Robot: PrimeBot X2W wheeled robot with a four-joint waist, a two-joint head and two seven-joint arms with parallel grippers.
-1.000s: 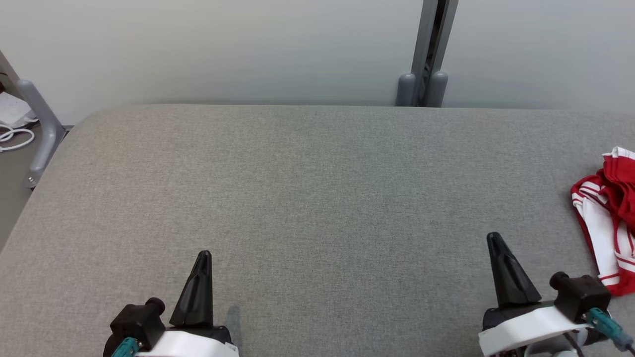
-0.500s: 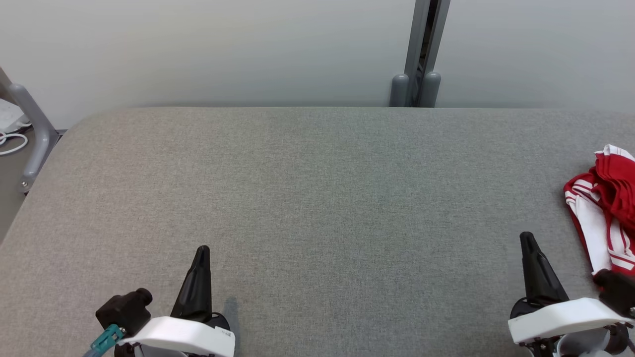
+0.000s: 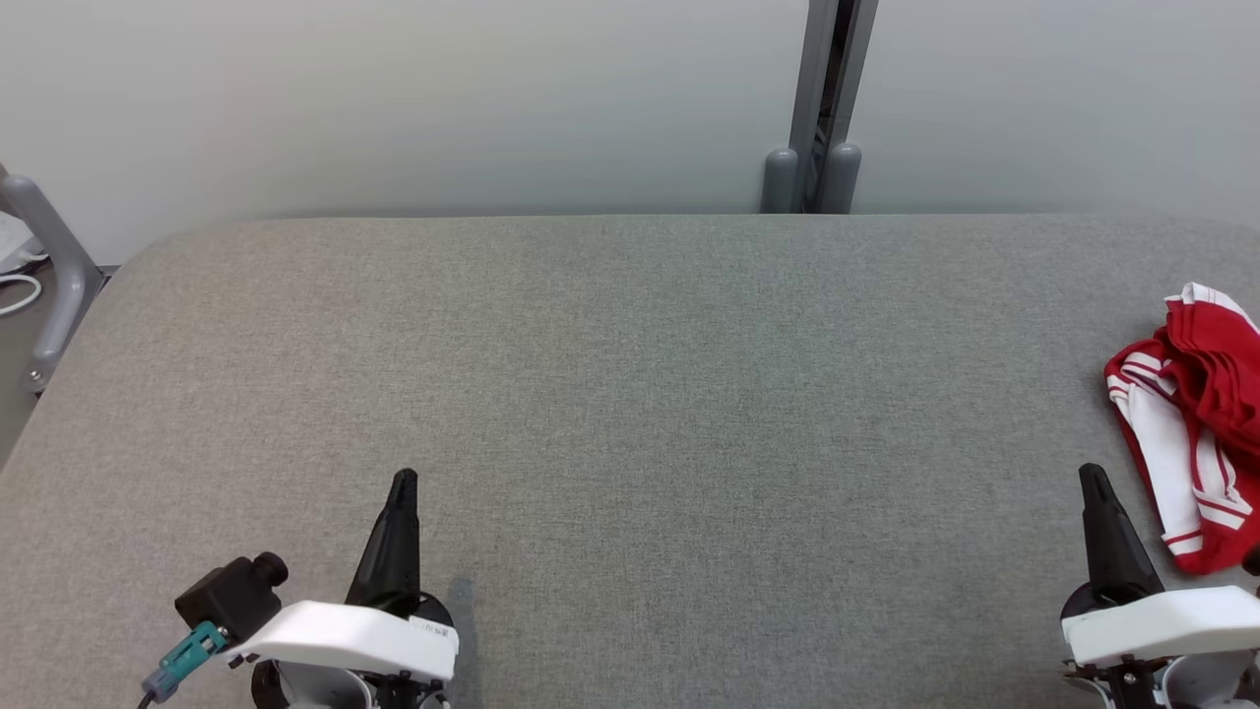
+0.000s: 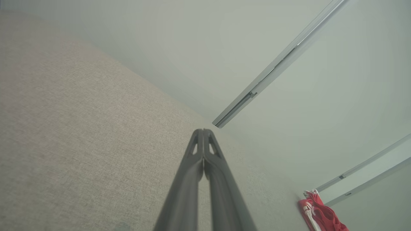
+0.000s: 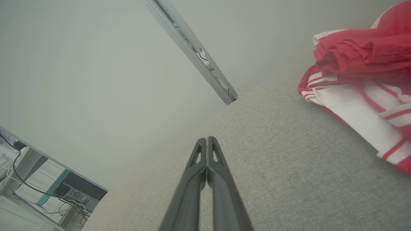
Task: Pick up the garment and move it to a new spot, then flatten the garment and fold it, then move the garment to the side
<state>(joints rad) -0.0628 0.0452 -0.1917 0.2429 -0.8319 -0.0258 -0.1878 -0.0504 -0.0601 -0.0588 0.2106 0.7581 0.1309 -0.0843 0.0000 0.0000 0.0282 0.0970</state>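
Light is coming in even and diffuse. Head view is rendering sharp; left gripper (image 3: 404,483) is throwing one small soft shadow on the grey padded surface (image 3: 630,394) beside its base. Both wrist views are looking hazy and washed out, wall (image 4: 160,48) fading to a flat grey-green. Garment (image 5: 359,64) is blurring toward the right wrist view's upper corner.

This looks like a robotics lab or test room, not a home. A wide grey fabric-covered padded table (image 3: 630,394) stands against bare pale grey partition panels (image 3: 394,98). At about 1 o'clock the panels are joined by a slotted grey metal upright post (image 3: 822,98). At 9 o'clock a bent grey metal tube frame (image 3: 54,266) stands on the floor. In the right wrist view, at 8 o'clock, there is a wire-strewn open equipment bench (image 5: 74,192).
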